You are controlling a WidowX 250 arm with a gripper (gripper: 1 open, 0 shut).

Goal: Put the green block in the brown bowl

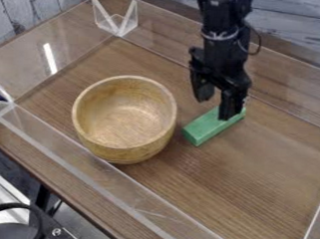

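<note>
The green block (208, 127) lies flat on the wooden table, just right of the brown bowl (123, 117), which stands upright and empty. My gripper (217, 98) hangs open right over the block's far end, fingers pointing down. One finger (201, 87) is on the block's left side and the other (233, 102) on its right. The far end of the block is hidden behind the fingers. I cannot tell whether the fingertips touch it.
Clear acrylic walls (68, 157) fence the wooden table on all sides. A small clear stand (117, 18) sits at the back left corner. Dark cables (19, 223) lie below the front edge.
</note>
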